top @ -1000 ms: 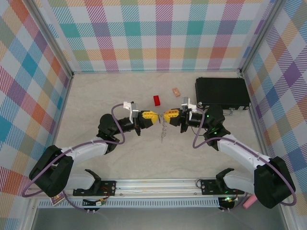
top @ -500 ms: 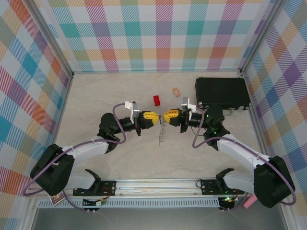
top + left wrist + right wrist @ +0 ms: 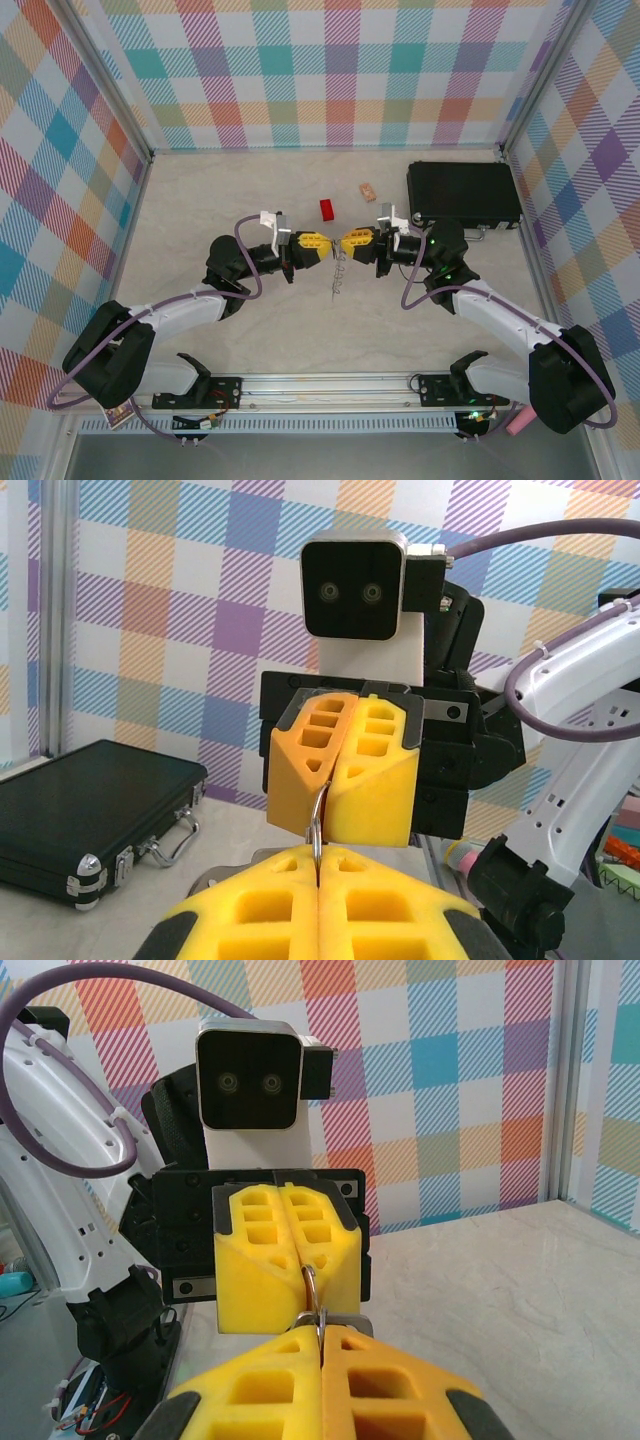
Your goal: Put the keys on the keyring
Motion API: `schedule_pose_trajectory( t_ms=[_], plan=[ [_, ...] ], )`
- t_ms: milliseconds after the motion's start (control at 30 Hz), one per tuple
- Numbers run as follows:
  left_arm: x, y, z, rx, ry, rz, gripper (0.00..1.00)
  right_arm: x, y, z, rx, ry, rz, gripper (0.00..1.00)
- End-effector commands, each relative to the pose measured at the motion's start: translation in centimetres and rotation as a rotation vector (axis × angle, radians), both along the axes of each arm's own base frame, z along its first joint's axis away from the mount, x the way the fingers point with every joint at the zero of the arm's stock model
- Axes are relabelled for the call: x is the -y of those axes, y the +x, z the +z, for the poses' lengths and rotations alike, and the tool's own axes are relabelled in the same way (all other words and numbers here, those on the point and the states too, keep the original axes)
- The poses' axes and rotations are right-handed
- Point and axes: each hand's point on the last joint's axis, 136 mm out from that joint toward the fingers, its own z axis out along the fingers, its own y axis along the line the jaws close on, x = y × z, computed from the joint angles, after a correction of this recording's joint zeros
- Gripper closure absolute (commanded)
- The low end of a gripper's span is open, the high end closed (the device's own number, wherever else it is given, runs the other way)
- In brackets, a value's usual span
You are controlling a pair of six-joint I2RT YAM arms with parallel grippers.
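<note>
From above, the left gripper (image 3: 318,243) and right gripper (image 3: 350,241) are meeting tip to tip. Both are pinching closed on the keyring (image 3: 338,272), which is trailing from their tips toward the arm bases. A red block (image 3: 326,208) is lying just beyond them. In the left wrist view, the keyring's thin wire is running between both grippers' closed yellow fingers (image 3: 260,910). In the right wrist view, a small metal loop of the keyring is sitting clamped where the tips are meeting.

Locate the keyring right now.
Top view, table centre: the keyring hangs edge-on from where the left pincer and right pincer meet tip to tip, both shut, just nearer than the red block.
</note>
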Motion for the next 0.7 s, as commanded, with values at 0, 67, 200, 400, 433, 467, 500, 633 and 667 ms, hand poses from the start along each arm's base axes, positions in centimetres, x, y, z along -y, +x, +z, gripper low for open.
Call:
schedule_pose_trajectory(
  t_ms=[0, 67, 200, 400, 433, 467, 500, 633, 667],
  plan=[
    [-0.6, 0.2, 1.4, 0.052, -0.019, 0.026, 1.00, 0.1, -0.4, 1.9, 0.071, 0.024, 0.010, 1.00],
    [-0.6, 0.1, 1.3, 0.051, -0.014, 0.019, 1.00, 0.0, -0.4, 1.9, 0.070, 0.023, 0.011, 1.00],
    [-0.5, 0.0, 1.1, 0.044, 0.006, 0.009, 1.00, 0.0, -0.5, 1.9, 0.074, 0.018, 0.011, 1.00],
    [-0.4, -0.5, 0.4, 0.023, 0.112, 0.000, 1.00, -0.1, -0.8, 1.1, 0.082, -0.025, 0.007, 1.00],
    [-0.5, -0.5, 0.1, 0.018, 0.137, 0.006, 1.00, -0.2, -0.9, 0.9, 0.086, -0.034, 0.007, 1.00],
    [-0.6, -0.5, -0.1, 0.014, 0.161, 0.018, 1.00, -0.2, -1.0, 0.9, 0.095, -0.040, 0.003, 1.00],
    [-0.8, -0.5, -0.2, 0.014, 0.182, 0.028, 1.00, -0.2, -1.1, 0.4, 0.083, -0.054, 0.003, 1.00],
    [-1.3, -0.9, -0.7, -0.007, 0.270, 0.047, 1.00, -0.3, -1.4, 0.2, 0.090, -0.062, 0.005, 1.00],
    [-1.3, -1.0, -0.4, -0.008, 0.277, 0.043, 1.00, -0.3, -1.6, 0.3, 0.095, -0.063, 0.009, 1.00]
  ],
)
